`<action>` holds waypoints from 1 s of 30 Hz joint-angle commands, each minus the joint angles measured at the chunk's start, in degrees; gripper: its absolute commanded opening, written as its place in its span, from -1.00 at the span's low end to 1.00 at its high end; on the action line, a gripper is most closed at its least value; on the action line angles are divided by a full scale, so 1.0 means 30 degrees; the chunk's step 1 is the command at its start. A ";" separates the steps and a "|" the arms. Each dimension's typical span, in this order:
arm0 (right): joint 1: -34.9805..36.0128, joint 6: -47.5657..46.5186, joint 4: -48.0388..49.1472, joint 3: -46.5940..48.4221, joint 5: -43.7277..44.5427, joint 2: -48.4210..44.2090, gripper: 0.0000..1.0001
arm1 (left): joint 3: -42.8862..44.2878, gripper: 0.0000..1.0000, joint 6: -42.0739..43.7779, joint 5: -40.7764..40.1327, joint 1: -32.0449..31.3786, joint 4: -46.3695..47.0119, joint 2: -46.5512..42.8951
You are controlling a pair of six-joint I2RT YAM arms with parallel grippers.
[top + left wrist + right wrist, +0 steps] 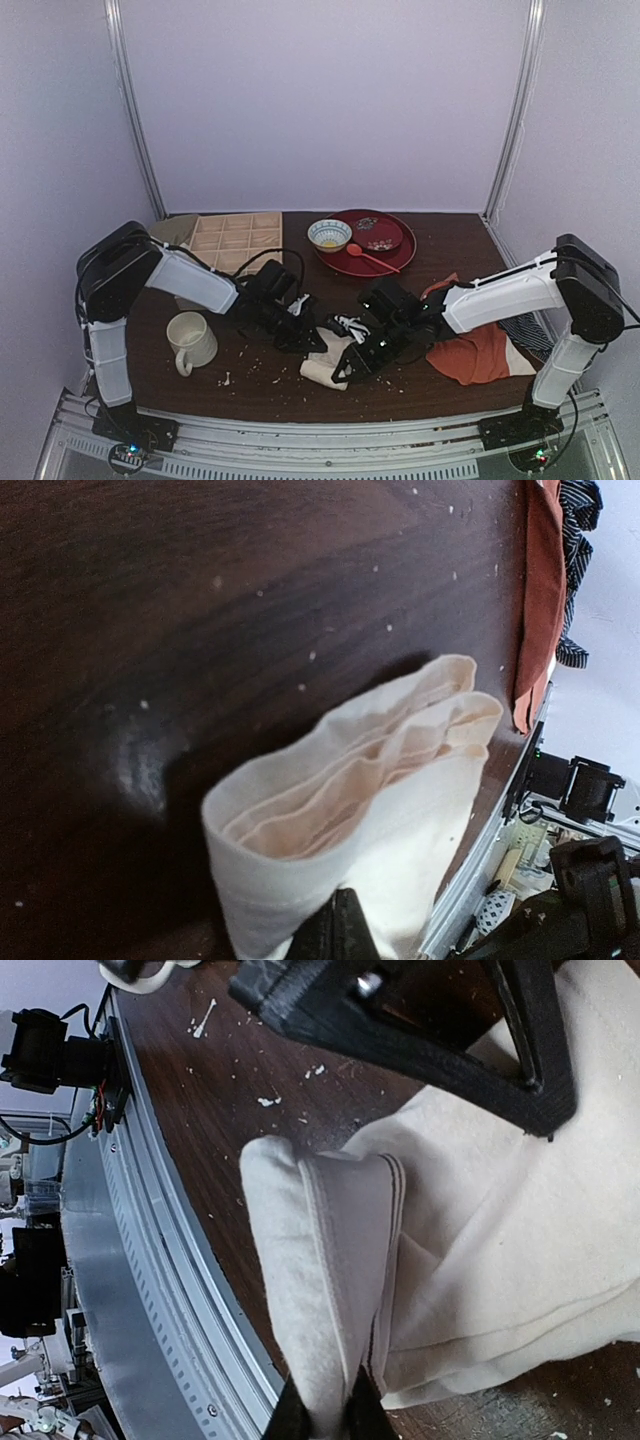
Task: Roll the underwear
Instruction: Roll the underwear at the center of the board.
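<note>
The cream underwear [330,362] lies folded in several layers on the dark wooden table, near the front edge between the two arms. My left gripper [308,335] is at its far left edge; in the left wrist view its dark tips [340,932] are together at the fabric's near fold [370,800]. My right gripper [357,358] is at the right side. In the right wrist view it [320,1415] pinches a raised, doubled fold of the underwear [330,1260]. The left gripper's black frame [450,1050] rests on the cloth just beyond.
A cream mug [192,340] stands front left. A wooden divided tray [235,240] is at the back left, a red plate [385,262] with a patterned bowl [329,235] at the back. An orange-red garment [475,352] and striped cloth [535,335] lie right. Crumbs dot the table; the metal rail [330,440] runs along the front.
</note>
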 commanded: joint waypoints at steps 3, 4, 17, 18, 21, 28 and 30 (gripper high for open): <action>0.0344 0.1980 0.1730 -0.1716 -0.1580 0.0416 -1.00 | -0.0234 -1.00 -0.0374 -0.1878 0.0029 -0.1763 0.0740; 0.0351 0.2166 0.2041 -0.1868 -0.1737 0.0694 -1.00 | -0.0276 -1.00 -0.0421 -0.1903 0.0020 -0.1724 0.0740; -0.0280 0.3839 0.4065 -0.2507 -0.3007 0.2978 -1.00 | -0.0592 -1.00 -0.0521 -0.2291 0.0040 -0.1747 0.0285; -0.0313 0.3853 0.3922 -0.2542 -0.2930 0.2901 -1.00 | -0.0665 -1.00 -0.0568 -0.2376 0.0051 -0.1753 0.0207; -0.0426 0.3884 0.3457 -0.2657 -0.2873 0.2770 -1.00 | -0.0837 -1.00 -0.0659 -0.2569 0.0117 -0.1728 0.0028; -0.0562 0.4729 0.3392 -0.3214 -0.2789 0.2845 -1.00 | -0.1163 -1.00 -0.0739 -0.3523 0.0184 -0.2334 -0.0604; -0.0564 0.4819 0.3362 -0.3116 -0.3024 0.2969 -1.00 | -0.1294 -1.00 -0.0739 -0.3609 0.0168 -0.2275 -0.0784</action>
